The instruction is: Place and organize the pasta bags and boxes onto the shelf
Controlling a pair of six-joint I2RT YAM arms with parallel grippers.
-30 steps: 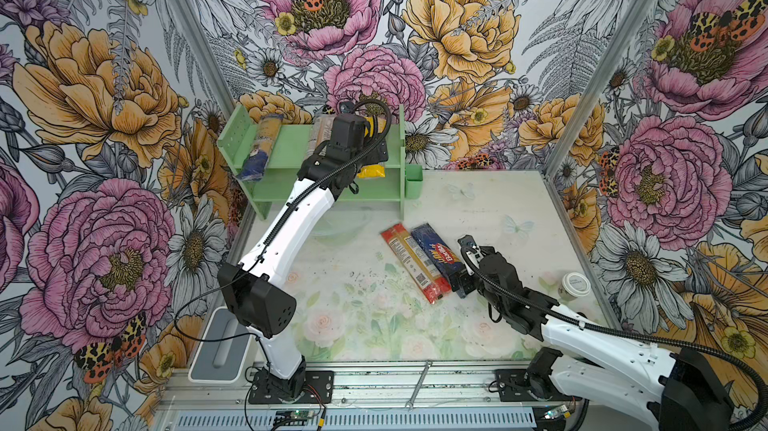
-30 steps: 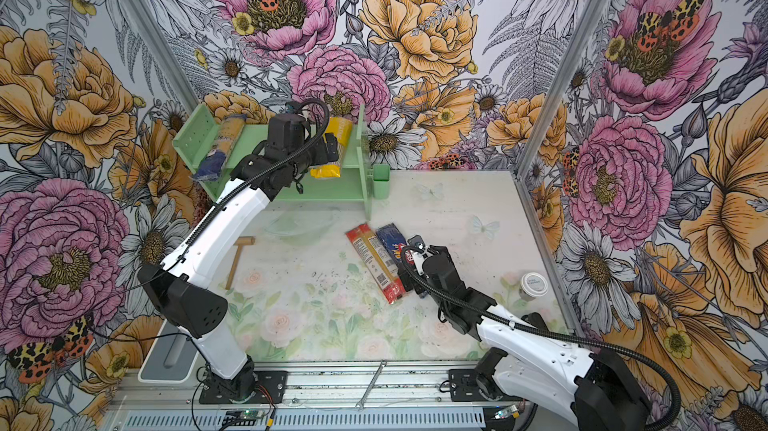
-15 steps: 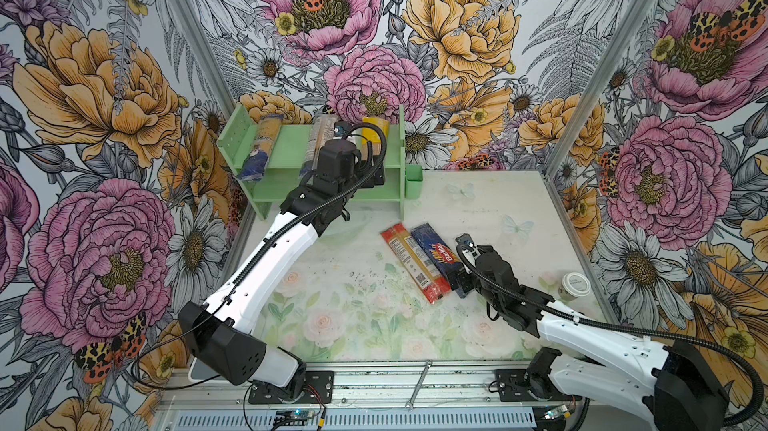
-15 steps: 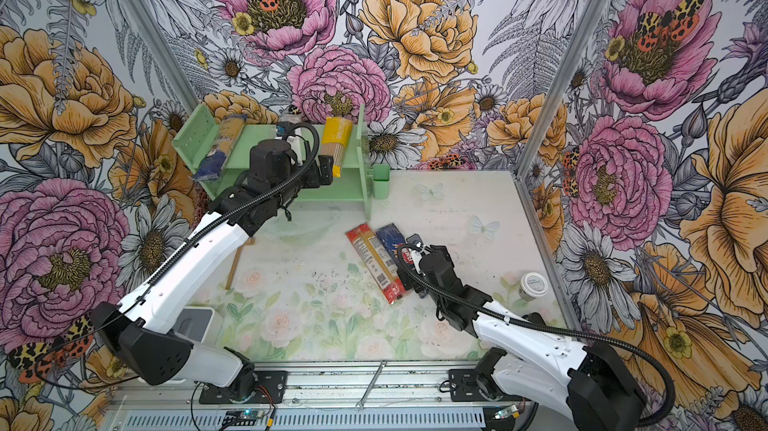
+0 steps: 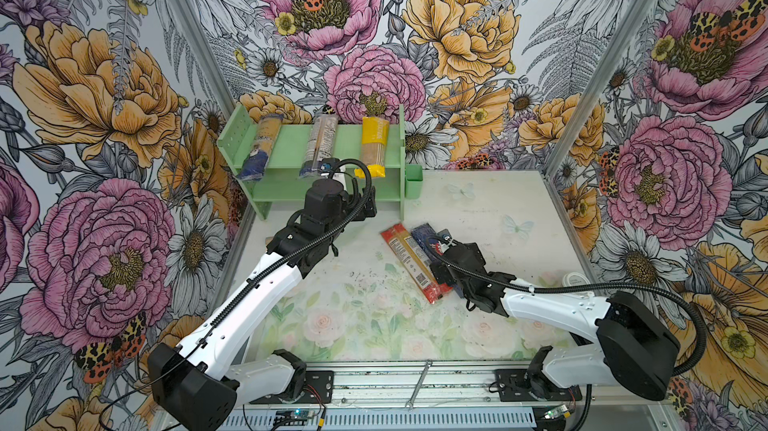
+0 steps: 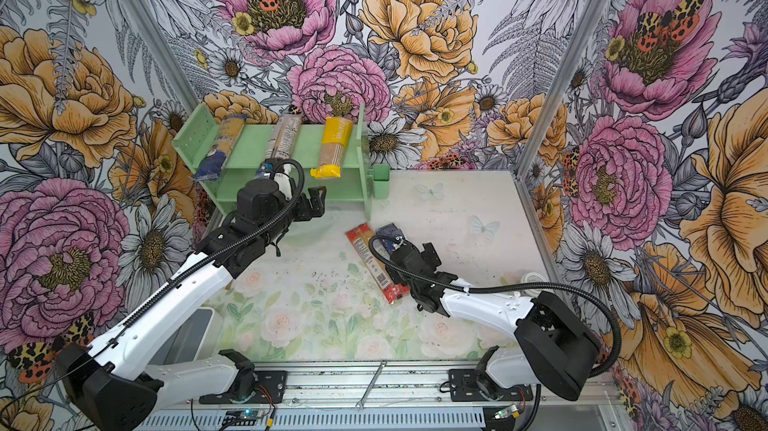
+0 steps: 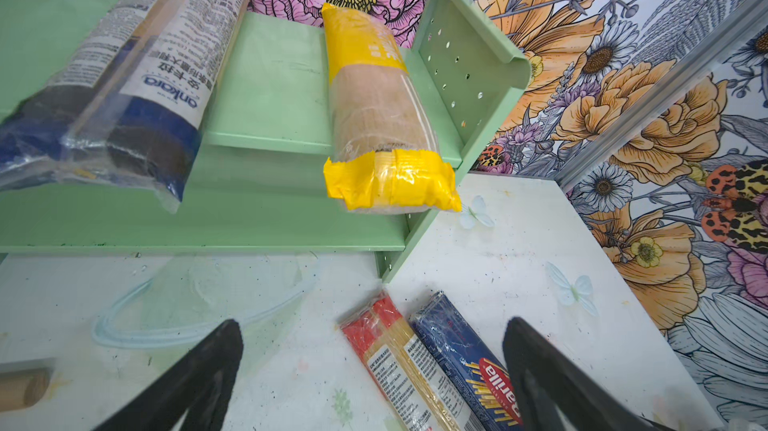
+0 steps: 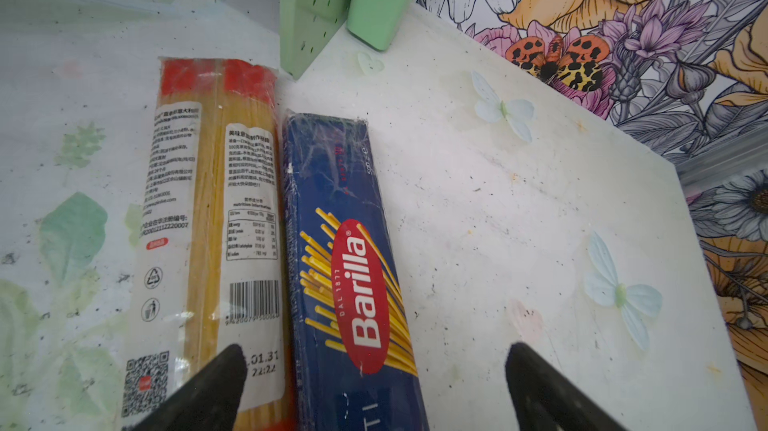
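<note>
While the right gripper [image 8: 374, 350] hangs low over the table [image 5: 478, 208] with its jaws spread wide and gripping nothing, the dark blue Barilla box [image 8: 345, 242] lies flat beneath the gap. One finger is poised over the edge of the red-ended bag [image 8: 208, 200], which lies tight along the box's side. The stance reads as lining up to take the box across its narrow width. The left gripper [image 7: 372, 325], jaws just as wide and empty, hovers in front of the mint-green shelf [image 5: 291, 146], angled towards these same two packs, the only ones left on the table, just off the shelf's side panel. On the top tier three packs lie front to back, well apart from one another: the outer blue-ended bag [image 5: 262, 146] beside one perforated panel, the middle blue-ended bag [image 5: 320, 142], and the yellow bag [image 5: 374, 146] near the other panel. Each is longer than the tier is deep, so its near end juts past the front edge. What shows of the lower tier is bare, and a small green cup [image 5: 413, 181] hangs on the shelf's outer side.
</note>
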